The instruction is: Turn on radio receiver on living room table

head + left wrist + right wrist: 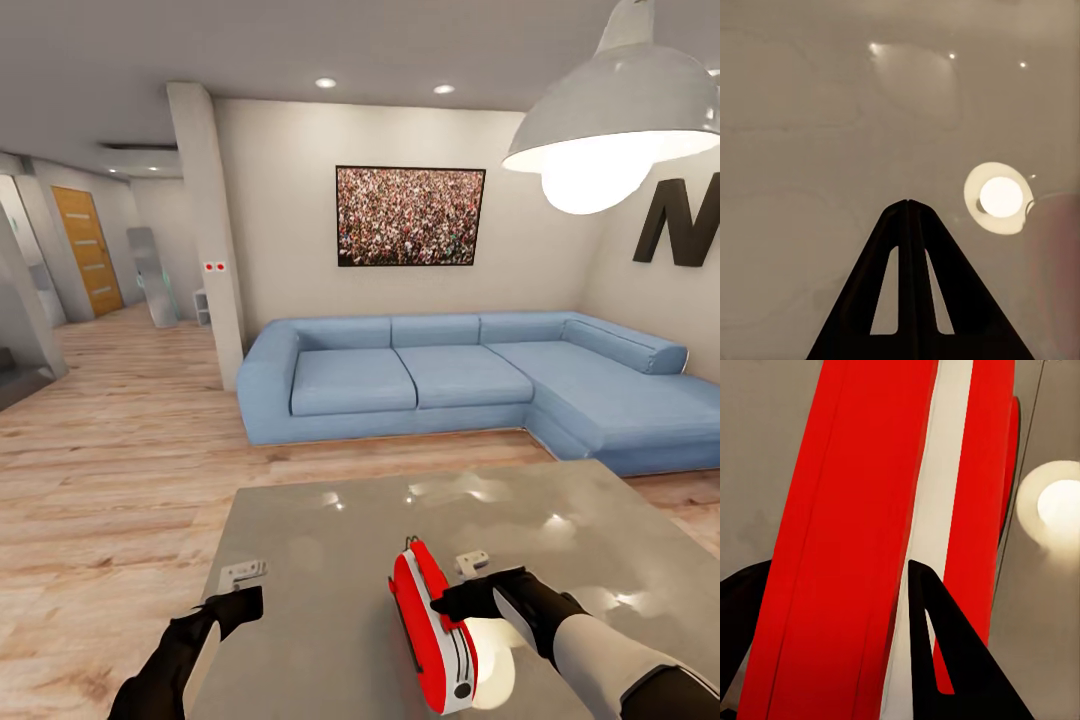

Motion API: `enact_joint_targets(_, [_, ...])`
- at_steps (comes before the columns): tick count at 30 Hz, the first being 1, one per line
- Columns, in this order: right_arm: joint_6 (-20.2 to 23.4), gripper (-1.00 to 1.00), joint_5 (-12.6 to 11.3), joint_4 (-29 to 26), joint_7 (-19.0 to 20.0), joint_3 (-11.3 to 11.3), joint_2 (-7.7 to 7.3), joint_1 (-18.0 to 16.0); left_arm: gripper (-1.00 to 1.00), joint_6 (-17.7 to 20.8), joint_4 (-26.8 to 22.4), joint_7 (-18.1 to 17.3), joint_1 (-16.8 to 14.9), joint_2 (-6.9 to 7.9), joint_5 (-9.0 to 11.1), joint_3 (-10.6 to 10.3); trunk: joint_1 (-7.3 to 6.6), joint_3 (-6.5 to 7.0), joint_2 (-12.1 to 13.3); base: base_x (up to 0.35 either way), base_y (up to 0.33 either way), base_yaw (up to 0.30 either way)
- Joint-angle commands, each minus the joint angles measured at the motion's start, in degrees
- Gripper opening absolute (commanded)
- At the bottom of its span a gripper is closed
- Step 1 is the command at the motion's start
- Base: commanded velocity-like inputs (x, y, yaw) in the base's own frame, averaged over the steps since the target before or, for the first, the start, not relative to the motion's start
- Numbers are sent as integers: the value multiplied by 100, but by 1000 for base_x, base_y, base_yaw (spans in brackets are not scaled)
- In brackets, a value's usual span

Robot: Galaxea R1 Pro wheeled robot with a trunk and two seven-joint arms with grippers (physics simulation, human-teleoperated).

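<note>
The bright-red radio receiver [430, 630] with white edge trim stands edge-on near the front of the glossy grey table [330, 540]. My right gripper [465, 600] is against its right side. In the right wrist view the gripper [840, 562] is open, its black fingers spread across the thin red-and-white radio [870, 472], one finger on each side. My left gripper [245, 600] hovers at the table's front left; in the left wrist view the gripper [907, 202] is shut over bare tabletop [795, 112].
Two small grey-white parts of my wrists show above the table. Behind it stands the light-blue L-shaped sofa [450, 380], with the crowd picture [410, 215] and a black letter N [685, 220] on the walls. A white pendant lamp [620, 130] hangs overhead. Wood floor stretches left.
</note>
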Motion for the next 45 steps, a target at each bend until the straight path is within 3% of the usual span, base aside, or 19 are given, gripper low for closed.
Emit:
enact_joint_targets(1, [1, -100, 12, 4, 1, -3, 0, 8, -100, 0, 0, 0, -1, 0, 0, 0, 1, -2, 2, 0, 0, 0])
enact_joint_targets(42, [-19, -100, 13, 85, 1, -3, 13, 8, -100, -7, 2, 0, -2, -6, 0, 0, 67, -56, -118, 0, 0, 0])
enact_joint_targets(43, [-19, 100, 14, 86, 1, -3, 13, 8, -100, -7, 1, 0, -2, -6, 0, 0, 67, -56, -118, 0, 0, 0])
enact_joint_targets(45, [-19, 100, 12, 89, 1, -3, 11, 8, -100, -8, 2, 0, 1, -8, -3, -1, 67, -56, -118, 0, 0, 0])
